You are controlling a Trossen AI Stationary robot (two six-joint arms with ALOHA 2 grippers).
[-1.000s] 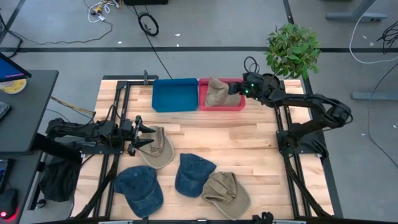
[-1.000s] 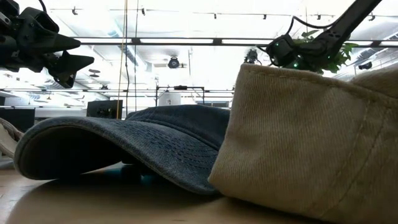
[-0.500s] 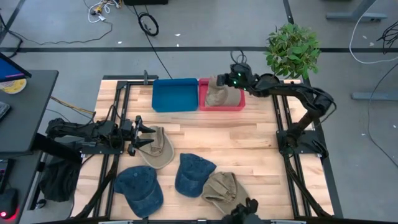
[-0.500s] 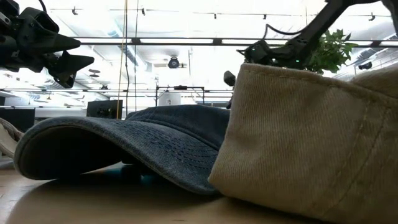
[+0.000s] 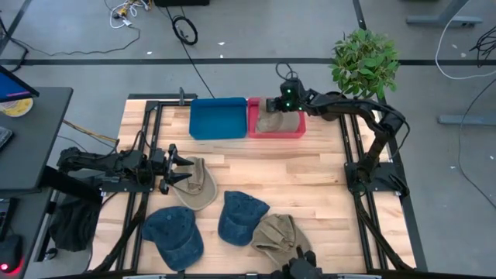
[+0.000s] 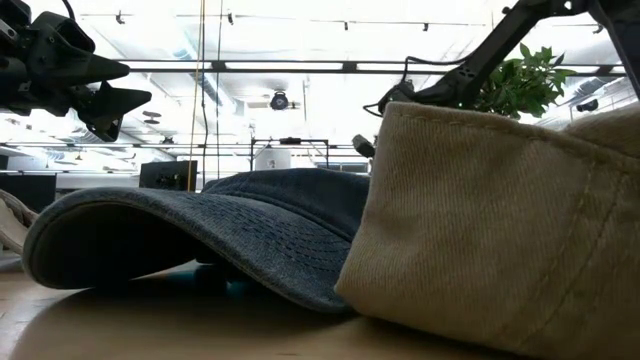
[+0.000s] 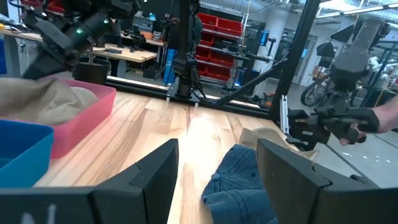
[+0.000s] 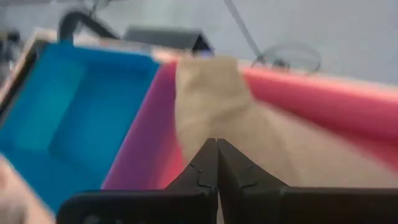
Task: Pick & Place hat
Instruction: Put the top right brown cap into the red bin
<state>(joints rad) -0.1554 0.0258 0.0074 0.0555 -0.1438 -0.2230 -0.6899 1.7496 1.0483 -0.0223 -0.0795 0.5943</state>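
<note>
Workshop — red parts bins (image 7: 233, 28), workbenches (image 7: 127, 55), concrete floor (image 5: 256, 31).

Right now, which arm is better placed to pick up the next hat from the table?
The left. Its open pincer hovers beside the tan hat on the table, while the right pincer is shut, far off over the red bin.

In the low view the tan hat (image 6: 500, 220) runs off the right and bottom edges and hides the table behind it. The right wrist view is smeared, so the hat in the pink bin (image 8: 348, 112) lacks detail. From above, the right arm covers part of that hat (image 5: 271, 122).
</note>
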